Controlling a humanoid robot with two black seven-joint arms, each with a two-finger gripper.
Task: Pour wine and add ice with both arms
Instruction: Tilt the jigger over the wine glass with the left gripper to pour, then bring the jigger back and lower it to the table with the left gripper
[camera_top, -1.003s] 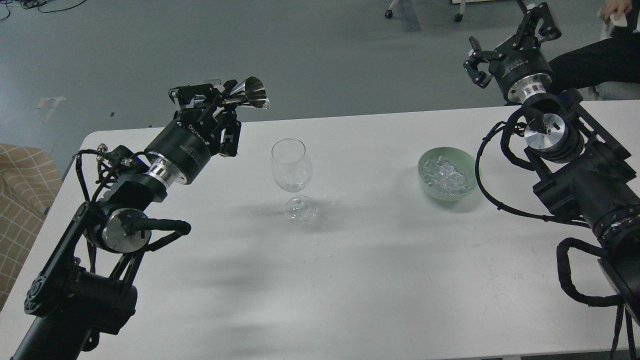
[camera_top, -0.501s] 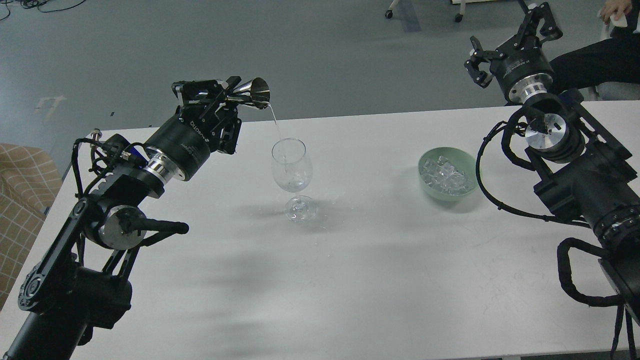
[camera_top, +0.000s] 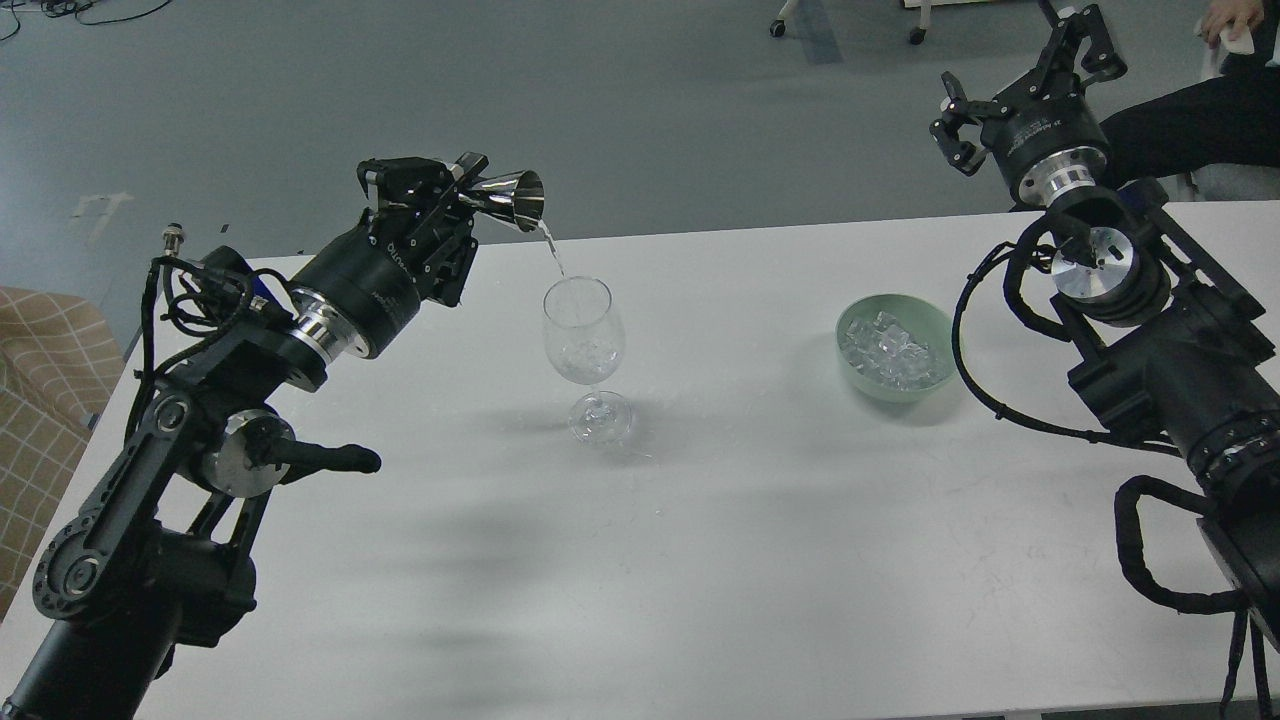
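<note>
Above wine glass (camera_top: 584, 331), left pincer (camera_top: 455, 195) tips jigger (camera_top: 510, 200) lower, wine (camera_top: 553, 255) still streaming.

Both arms are matte black and built from thick jointed segments. The left arm (camera_top: 200, 440) has a round silver joint cap with a short black rod-like part sticking out beside it, a bright silver ring behind a black cylindrical wrist that bears pale lettering too small to read, a tangle of thin black cables with a small silver plug, and a patch of blue near them. The right arm (camera_top: 1150, 340) shows a similar silver cap, a silver wrist ring, a wrist drum with small pale print, long looped black cables and a thick ribbed black hose; its black fingers (camera_top: 960, 150) are angular linkage pieces
</note>
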